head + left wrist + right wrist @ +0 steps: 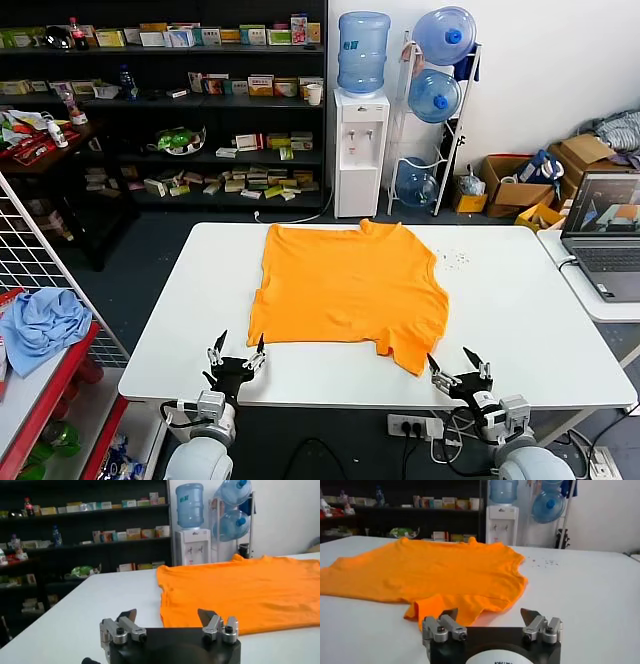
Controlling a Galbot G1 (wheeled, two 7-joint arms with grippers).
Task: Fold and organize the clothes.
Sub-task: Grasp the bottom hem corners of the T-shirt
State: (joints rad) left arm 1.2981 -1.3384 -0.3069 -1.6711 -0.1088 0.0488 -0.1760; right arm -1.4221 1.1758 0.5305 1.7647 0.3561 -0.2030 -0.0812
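Observation:
The orange T-shirt (348,292) lies spread flat on the white table (520,300), neck toward the right, one sleeve near the front right. No lettering shows. It also shows in the left wrist view (240,590) and the right wrist view (430,575). My left gripper (238,358) is open and empty at the table's front edge, just short of the shirt's front left corner. My right gripper (459,366) is open and empty at the front edge, to the right of the front sleeve. In their own views the left gripper (167,617) and right gripper (488,616) hold nothing.
A light blue cloth (42,325) lies on a red rack at the left. A laptop (605,235) sits on a side table at the right. A water dispenser (360,150), bottle rack and shelves stand behind the table. Small specks (455,258) lie by the shirt's far right.

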